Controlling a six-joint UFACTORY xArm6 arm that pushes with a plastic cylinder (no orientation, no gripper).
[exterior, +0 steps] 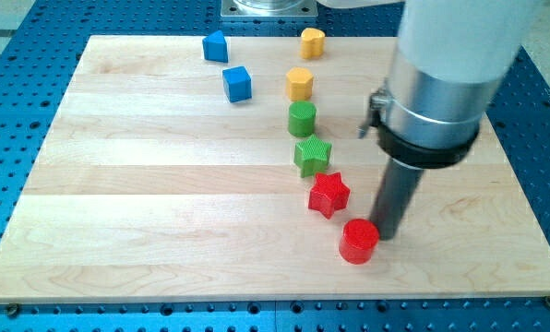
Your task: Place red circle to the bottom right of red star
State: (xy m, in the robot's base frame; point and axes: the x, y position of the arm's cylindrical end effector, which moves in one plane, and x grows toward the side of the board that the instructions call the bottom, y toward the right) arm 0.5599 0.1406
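My tip (387, 238), a bare rod with no gripper to open or close, touches the right side of the red circle (359, 241), a light, rigid puck sliding easily on the smooth surface (146, 194), just below-right of the red star (328, 194).

Our arm (460, 37) has a white upper casing, silver collar, black clamp ring, then a straight dark rod (397, 198).
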